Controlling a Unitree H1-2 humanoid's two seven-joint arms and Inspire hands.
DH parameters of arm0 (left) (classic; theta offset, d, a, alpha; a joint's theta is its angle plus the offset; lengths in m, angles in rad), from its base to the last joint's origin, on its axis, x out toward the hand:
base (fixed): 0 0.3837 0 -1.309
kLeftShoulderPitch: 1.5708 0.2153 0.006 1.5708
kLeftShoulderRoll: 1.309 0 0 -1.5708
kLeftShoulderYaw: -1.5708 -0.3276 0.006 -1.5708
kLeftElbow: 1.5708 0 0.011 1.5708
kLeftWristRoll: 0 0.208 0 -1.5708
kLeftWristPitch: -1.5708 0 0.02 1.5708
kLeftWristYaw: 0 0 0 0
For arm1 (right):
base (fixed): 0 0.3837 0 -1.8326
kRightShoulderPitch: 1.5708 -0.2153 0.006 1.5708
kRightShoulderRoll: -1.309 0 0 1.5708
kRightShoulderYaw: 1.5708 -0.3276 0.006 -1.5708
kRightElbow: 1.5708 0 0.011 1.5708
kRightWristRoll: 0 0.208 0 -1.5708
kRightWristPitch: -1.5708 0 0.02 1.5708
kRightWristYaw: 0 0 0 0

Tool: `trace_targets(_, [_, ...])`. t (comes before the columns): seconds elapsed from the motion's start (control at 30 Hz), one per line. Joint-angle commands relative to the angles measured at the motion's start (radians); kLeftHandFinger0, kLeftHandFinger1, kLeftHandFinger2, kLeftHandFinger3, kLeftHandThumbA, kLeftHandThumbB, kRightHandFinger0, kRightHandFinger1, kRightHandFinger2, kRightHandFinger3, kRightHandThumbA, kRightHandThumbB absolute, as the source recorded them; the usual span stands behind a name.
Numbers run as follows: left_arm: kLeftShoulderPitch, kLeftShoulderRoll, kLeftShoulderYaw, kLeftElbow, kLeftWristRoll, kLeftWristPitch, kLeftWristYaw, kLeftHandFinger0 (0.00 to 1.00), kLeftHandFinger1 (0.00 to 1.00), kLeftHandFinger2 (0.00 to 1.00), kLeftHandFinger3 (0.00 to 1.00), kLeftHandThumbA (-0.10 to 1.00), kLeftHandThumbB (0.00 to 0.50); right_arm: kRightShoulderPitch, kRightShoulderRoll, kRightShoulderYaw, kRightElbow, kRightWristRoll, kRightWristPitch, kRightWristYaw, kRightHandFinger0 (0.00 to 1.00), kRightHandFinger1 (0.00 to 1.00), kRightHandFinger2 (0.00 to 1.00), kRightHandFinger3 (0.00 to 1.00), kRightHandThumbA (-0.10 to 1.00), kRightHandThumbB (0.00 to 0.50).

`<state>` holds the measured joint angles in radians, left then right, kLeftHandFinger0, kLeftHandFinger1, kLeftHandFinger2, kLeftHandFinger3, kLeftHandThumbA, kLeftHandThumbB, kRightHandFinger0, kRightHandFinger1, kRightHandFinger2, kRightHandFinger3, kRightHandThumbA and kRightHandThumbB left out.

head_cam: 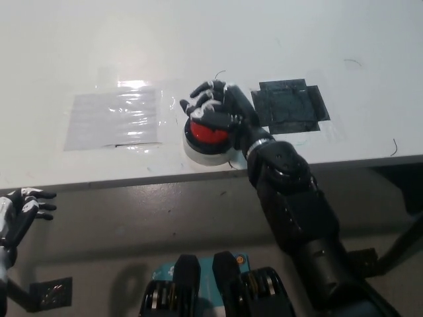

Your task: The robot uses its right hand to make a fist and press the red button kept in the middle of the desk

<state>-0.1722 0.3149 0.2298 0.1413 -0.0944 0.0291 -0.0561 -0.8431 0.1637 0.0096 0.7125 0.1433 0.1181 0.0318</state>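
My right hand (221, 111) sits on top of the red button (206, 134), its fingers curled loosely inward over the dome rather than wrapped around anything; the hand grasps nothing, and from this angle I cannot tell whether the curl is tight enough to be a true fist. The knuckles cover the upper part of the button, so only the lower front of the red dome and its white base ring show below my fingers. The button stands near the front edge of the white desk (198, 39), about midway across it. Just to the button's left lies a clear plastic sheet (114, 119), flat on the desk and shining under the light. To the right of my hand, a black square patch (292, 105) is stuck to the desk, close by my wrist. My black forearm runs down from the button, past the desk's edge. My left hand (20, 211) hangs below the desk edge, fingers spread and holding nothing.
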Motion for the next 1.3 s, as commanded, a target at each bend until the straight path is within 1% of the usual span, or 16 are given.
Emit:
trace_targets(0.0, [-0.026, 0.023, 0.006, -0.017, -0.014, -0.021, -0.011, 0.46, 0.48, 0.54, 0.53, 0.57, 0.008, -0.011, 0.013, -0.007, 0.006, 0.007, -0.029, 0.019, 0.00, 0.00, 0.27, 0.36, 0.64, 0.000])
trace_targets(0.07, [-0.030, 0.027, 0.007, -0.018, -0.018, -0.019, -0.015, 0.44, 0.46, 0.53, 0.53, 0.55, 0.002, -0.004, 0.015, -0.008, 0.015, 0.008, -0.022, 0.020, 0.00, 0.00, 0.27, 0.36, 0.63, 0.000])
trace_targets(0.13, [-0.036, 0.031, 0.010, -0.018, -0.017, -0.016, -0.014, 0.48, 0.49, 0.55, 0.53, 0.56, 0.007, 0.006, 0.021, -0.004, 0.032, 0.008, -0.008, 0.025, 0.00, 0.00, 0.21, 0.29, 0.61, 0.000])
trace_targets(0.2, [-0.036, 0.030, 0.011, -0.014, -0.021, -0.022, -0.019, 0.49, 0.50, 0.57, 0.54, 0.56, 0.002, 0.011, 0.023, -0.003, 0.042, 0.008, -0.007, 0.028, 0.00, 0.00, 0.20, 0.27, 0.60, 0.008])
trace_targets(0.27, [-0.044, 0.031, 0.011, -0.022, -0.018, -0.003, -0.016, 0.57, 0.56, 0.63, 0.58, 0.56, 0.002, 0.019, 0.023, 0.009, 0.067, -0.006, 0.006, 0.026, 0.00, 0.00, 0.22, 0.25, 0.64, 0.039])
trace_targets(0.33, [-0.047, 0.035, 0.014, -0.030, -0.019, 0.009, -0.017, 0.55, 0.55, 0.62, 0.59, 0.56, 0.002, 0.022, 0.025, 0.008, 0.080, -0.002, -0.009, 0.034, 0.00, 0.00, 0.23, 0.24, 0.63, 0.036])
trace_targets(0.4, [-0.051, 0.038, 0.011, -0.020, -0.018, -0.009, -0.023, 0.50, 0.50, 0.56, 0.55, 0.56, 0.000, 0.039, 0.024, 0.007, 0.089, 0.003, 0.007, 0.042, 0.00, 0.00, 0.24, 0.25, 0.63, 0.014])
trace_targets(0.47, [-0.055, 0.039, 0.010, -0.025, -0.010, 0.004, -0.018, 0.50, 0.51, 0.56, 0.54, 0.56, 0.001, 0.044, 0.025, 0.000, 0.090, 0.009, 0.021, 0.038, 0.00, 0.00, 0.24, 0.25, 0.62, 0.004])
trace_targets(0.53, [-0.055, 0.040, 0.009, -0.029, -0.006, 0.012, -0.014, 0.53, 0.53, 0.58, 0.54, 0.56, 0.001, 0.048, 0.023, 0.002, 0.093, 0.006, 0.028, 0.035, 0.00, 0.00, 0.24, 0.25, 0.63, 0.022])
trace_targets(0.7, [-0.054, 0.037, 0.012, -0.033, -0.012, 0.019, -0.014, 0.53, 0.53, 0.58, 0.56, 0.56, 0.005, 0.054, 0.016, 0.004, 0.108, 0.001, 0.039, 0.035, 0.00, 0.00, 0.25, 0.27, 0.67, 0.020])
trace_targets(0.77, [-0.054, 0.037, 0.014, -0.026, -0.020, 0.004, -0.020, 0.52, 0.52, 0.58, 0.56, 0.54, 0.002, 0.053, 0.016, 0.003, 0.099, 0.002, 0.049, 0.031, 0.00, 0.00, 0.25, 0.27, 0.66, 0.007])
trace_targets(0.9, [-0.056, 0.039, 0.012, -0.022, -0.016, 0.003, -0.020, 0.50, 0.50, 0.56, 0.55, 0.55, 0.003, 0.044, 0.015, 0.001, 0.091, 0.006, 0.033, 0.038, 0.00, 0.00, 0.26, 0.28, 0.66, 0.018])
trace_targets(1.0, [-0.040, 0.035, 0.011, -0.025, -0.015, -0.010, -0.022, 0.54, 0.54, 0.58, 0.55, 0.54, 0.000, 0.034, 0.016, -0.001, 0.073, 0.009, 0.050, 0.035, 0.00, 0.00, 0.26, 0.29, 0.66, 0.037])
trace_targets(1.1, [-0.036, 0.034, 0.013, -0.031, -0.018, -0.003, -0.022, 0.51, 0.52, 0.58, 0.54, 0.54, 0.000, 0.012, 0.018, -0.007, 0.049, 0.014, 0.068, 0.027, 0.00, 0.00, 0.26, 0.29, 0.63, 0.021])
trace_targets(1.13, [-0.036, 0.037, 0.013, -0.022, -0.014, -0.012, -0.022, 0.48, 0.49, 0.55, 0.53, 0.55, 0.008, -0.013, 0.017, -0.013, 0.021, 0.021, 0.088, 0.027, 0.00, 0.00, 0.27, 0.30, 0.63, 0.020])
trace_targets(1.27, [-0.028, 0.037, 0.012, -0.027, -0.003, 0.003, -0.014, 0.49, 0.49, 0.54, 0.52, 0.58, 0.029, -0.076, 0.005, -0.020, -0.020, 0.028, 0.095, 0.034, 0.00, 0.00, 0.28, 0.34, 0.68, 0.042])
